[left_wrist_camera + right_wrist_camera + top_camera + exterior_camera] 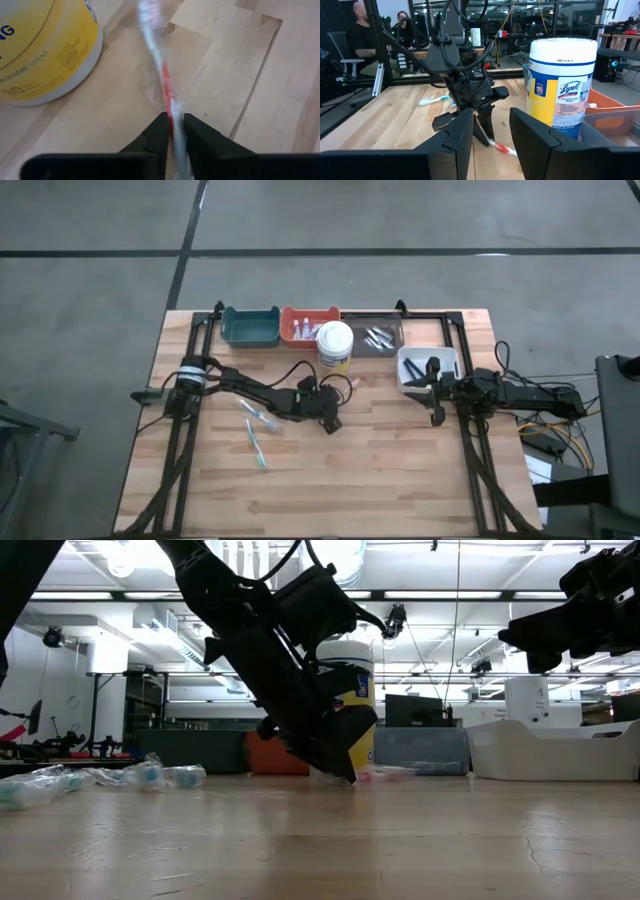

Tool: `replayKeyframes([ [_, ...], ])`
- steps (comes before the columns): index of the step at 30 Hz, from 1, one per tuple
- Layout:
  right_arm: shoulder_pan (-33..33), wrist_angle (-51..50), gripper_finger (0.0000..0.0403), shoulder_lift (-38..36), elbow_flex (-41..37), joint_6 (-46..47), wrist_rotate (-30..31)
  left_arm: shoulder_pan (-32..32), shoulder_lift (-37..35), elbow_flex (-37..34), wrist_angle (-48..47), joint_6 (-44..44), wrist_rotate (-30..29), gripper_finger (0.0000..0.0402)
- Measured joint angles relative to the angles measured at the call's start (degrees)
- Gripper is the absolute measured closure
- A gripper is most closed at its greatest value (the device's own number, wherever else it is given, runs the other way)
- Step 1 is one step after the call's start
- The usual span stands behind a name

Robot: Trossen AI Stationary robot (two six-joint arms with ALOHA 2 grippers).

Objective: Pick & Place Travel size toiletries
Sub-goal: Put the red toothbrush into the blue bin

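Observation:
A pink toothbrush [162, 75] in a clear wrapper lies on the wooden table just right of the yellow-and-white wipes canister [334, 345]. My left gripper [331, 423] reaches in from the table's left and is shut on it, fingertips down at the tabletop. Two teal toothbrushes [256, 416] lie flat on the table beside the left arm. My right gripper [436, 405] waits open at the table's right side, near the white bin [428, 368], with nothing between its fingers. My left gripper pinches the pink toothbrush near its handle end [172, 112] between its two fingers [161, 131]. The fingers slant down from the table's left, roughly in line with the brush. The rest of the brush [504, 148] lies on the table ahead of the fingertips.
Teal [250, 326], orange [310, 326] and grey [375, 335] bins stand in a row along the far edge, some with small items inside. The canister stands close to the left gripper on its far side. Bare wood spreads toward the near edge. People sit beyond the table.

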Motion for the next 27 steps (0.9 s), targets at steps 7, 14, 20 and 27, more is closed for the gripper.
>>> replayKeyframes([
  [7, 0.0, 0.0, 0.0287, 0.0, 0.0, 0.1, 0.0, 0.0, -0.8, -0.1, -0.4, 0.2, 0.2, 0.0374],
  [14, 0.0, 0.0, 0.0280, 0.0, 0.0, 0.0, 0.0, -0.1, -3.2, 0.5, 0.2, 2.6, 0.1, 0.0361],
  [20, 0.0, 0.0, 0.0274, 0.0, 0.0, 0.0, 0.0, -0.1, -6.0, 0.4, 0.0, 4.9, 0.1, 0.0370],
  [27, 0.0, 0.0, 0.0275, 0.0, 0.0, 0.1, 0.0, -0.2, -10.5, 0.4, 0.1, 8.3, 0.0, 0.0365],
])
